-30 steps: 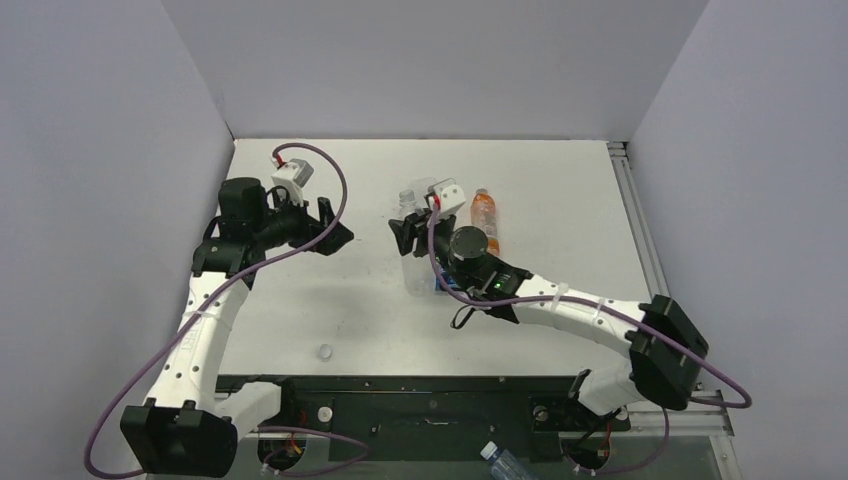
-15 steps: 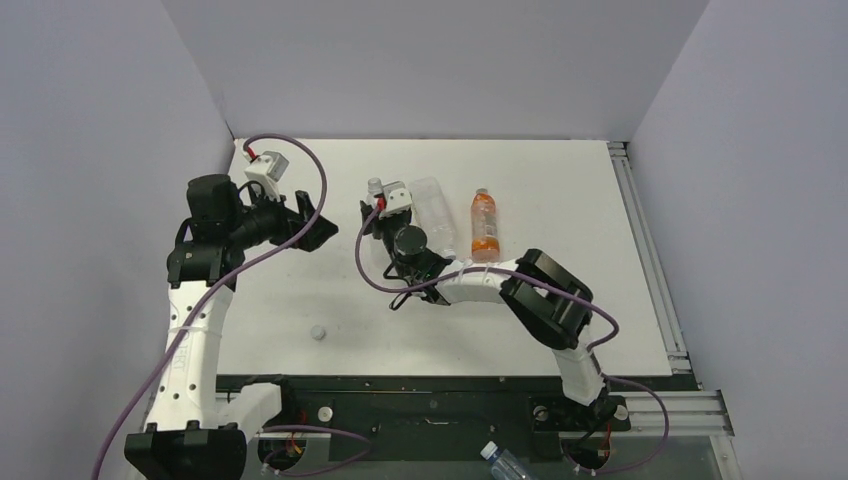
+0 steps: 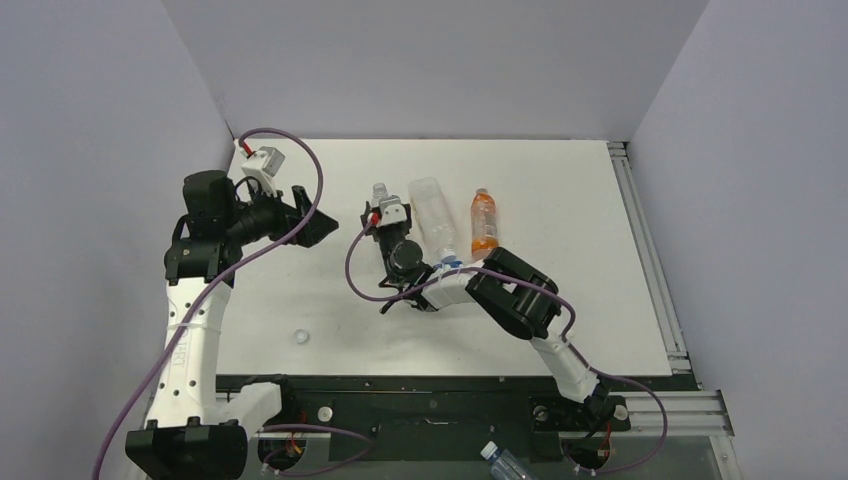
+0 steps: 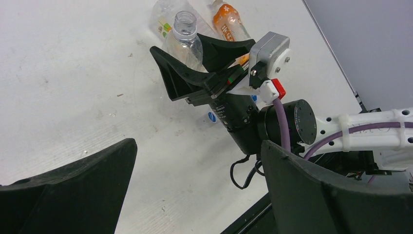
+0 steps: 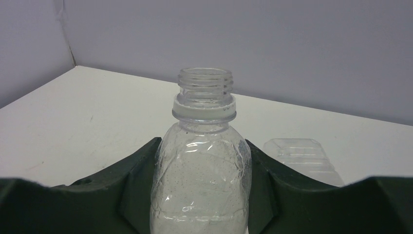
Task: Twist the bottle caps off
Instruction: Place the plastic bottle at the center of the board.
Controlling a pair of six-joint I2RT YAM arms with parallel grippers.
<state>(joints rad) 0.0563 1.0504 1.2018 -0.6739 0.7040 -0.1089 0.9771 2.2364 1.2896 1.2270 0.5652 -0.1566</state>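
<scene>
Small clear bottle [image 3: 380, 192] in the right jaws, one bottle cap [image 3: 301, 336] loose on the bench [image 3: 560, 180].
The right jaws clasp the small clear bottle just off the bench's centre, toward 11 o'clock. At its 3 o'clock lies a large clear bottle [image 3: 430, 212], and at 3 o'clock of that an orange bottle [image 3: 484, 222], a little apart. The left jaws stand spread wide at 9 o'clock of the small clear bottle, well apart from it. The bottle cap rests alone toward 7 o'clock, touching nothing.
</scene>
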